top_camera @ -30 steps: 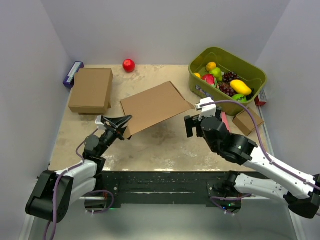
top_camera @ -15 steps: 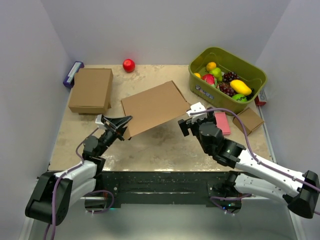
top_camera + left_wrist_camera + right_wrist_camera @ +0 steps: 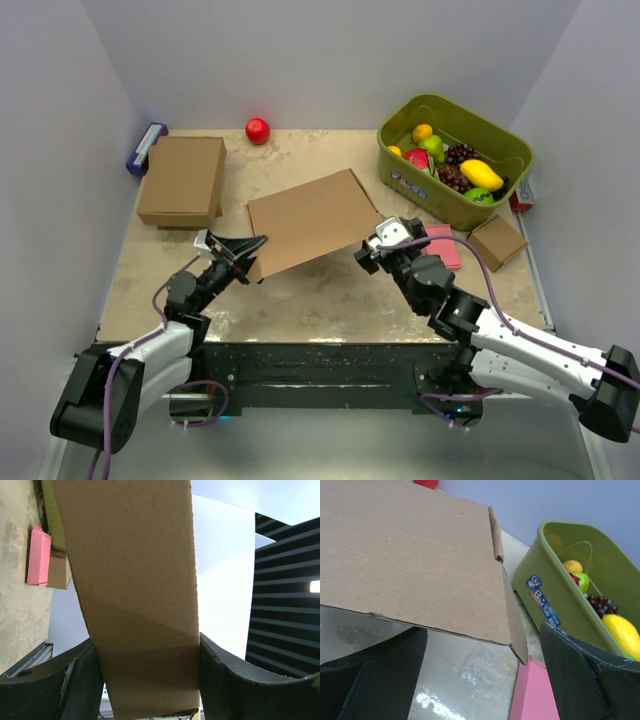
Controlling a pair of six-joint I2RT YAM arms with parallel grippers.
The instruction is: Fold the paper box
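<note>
The paper box (image 3: 310, 218) is a flat brown cardboard piece held tilted above the table, its near-left corner raised. My left gripper (image 3: 243, 256) is shut on that corner; in the left wrist view the cardboard (image 3: 135, 580) fills the gap between both fingers of the left gripper (image 3: 147, 680). My right gripper (image 3: 372, 248) stands open just below and in front of the box's near-right corner. In the right wrist view the box's edge (image 3: 410, 555) hangs above the wide gap of the right gripper (image 3: 482, 675), with nothing gripped.
A closed brown box (image 3: 183, 180) lies at the back left, beside a purple item (image 3: 145, 148). A red ball (image 3: 258, 130) sits at the back. The green bin (image 3: 400, 175) with fruit stands back right, with a pink box (image 3: 440, 245) and a small cardboard cube (image 3: 497, 242) in front of it.
My right gripper has moved left and forward, up to the box's near-right corner, staying open. The left gripper still holds the box, which shifted slightly right.
</note>
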